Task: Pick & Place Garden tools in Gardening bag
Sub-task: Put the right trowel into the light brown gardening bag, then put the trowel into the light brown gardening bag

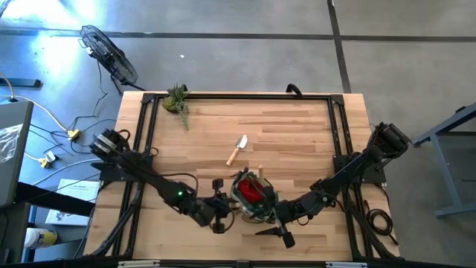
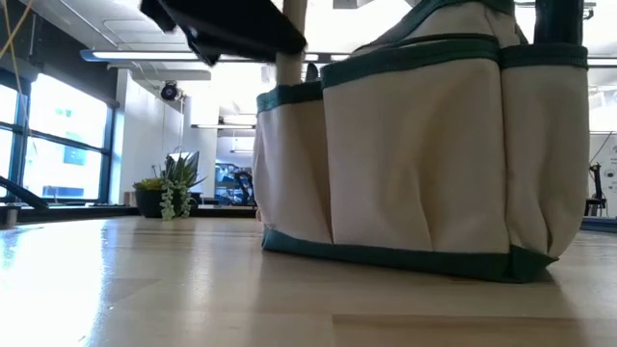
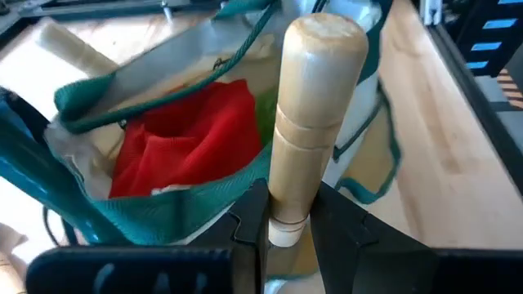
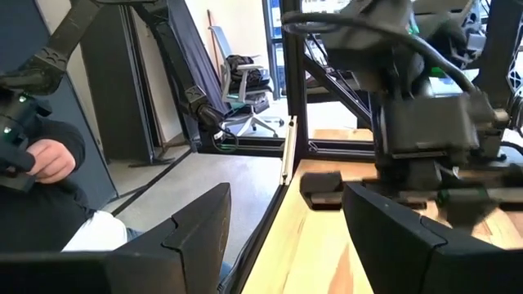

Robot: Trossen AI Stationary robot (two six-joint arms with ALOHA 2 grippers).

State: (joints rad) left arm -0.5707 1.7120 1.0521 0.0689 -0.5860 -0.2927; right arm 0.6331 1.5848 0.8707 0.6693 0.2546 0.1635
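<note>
Left gripper [image 3: 290, 233]: clenched on a wooden tool handle [image 3: 315, 106], beside the bag [image 1: 253, 197] (red cloth [image 3: 192, 143] inside).
Right gripper [image 4: 282, 237]: jaws spread, empty.
Trowel [image 1: 238, 149]: on table [image 1: 297, 141].

A leafy plant clump [image 1: 178, 100] lies at the table's [image 1: 297, 141] far corner (a floor fan [image 1: 108, 56] stands beyond).
</note>
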